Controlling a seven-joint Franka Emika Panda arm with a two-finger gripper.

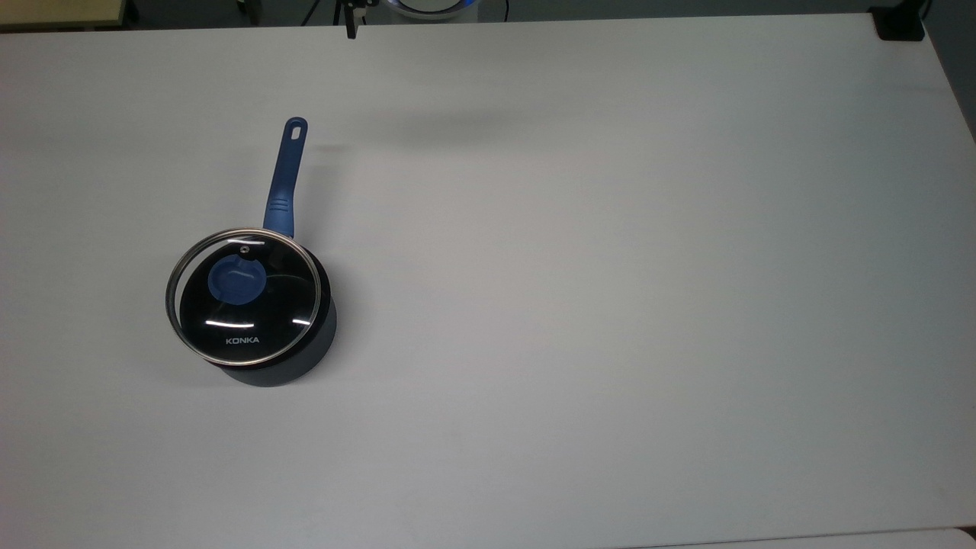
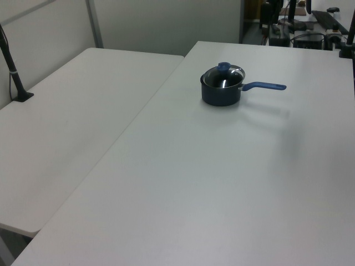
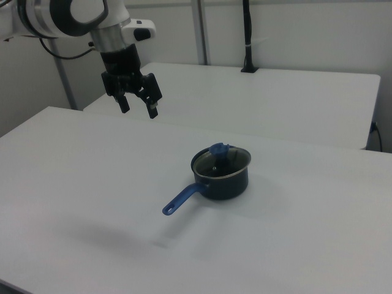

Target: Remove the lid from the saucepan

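Observation:
The dark saucepan (image 1: 309, 354) (image 2: 221, 95) (image 3: 225, 182) stands on the white table (image 1: 610, 267), in the top view's left half. Its long blue handle (image 1: 284, 179) (image 2: 265, 86) (image 3: 181, 199) points toward the top view's upper edge. The glass lid (image 1: 263, 305) (image 2: 228, 75) (image 3: 228, 160) with a metal rim and "KONKA" lettering rests on the pot, its blue knob (image 1: 237, 280) (image 2: 223, 67) (image 3: 217, 149) up. My gripper (image 3: 139, 109) hangs open high above the table, well to the right view's left of the pan, with nothing between its fingers (image 3: 153, 109).
A second white table (image 2: 72, 111) (image 3: 275, 98) adjoins this one, with a black pole (image 2: 12, 72) (image 3: 247, 37) clamped on it. A black clamp (image 1: 900, 23) sits at the top view's upper right corner. Equipment (image 2: 299, 22) stands beyond the table's far end in the left view.

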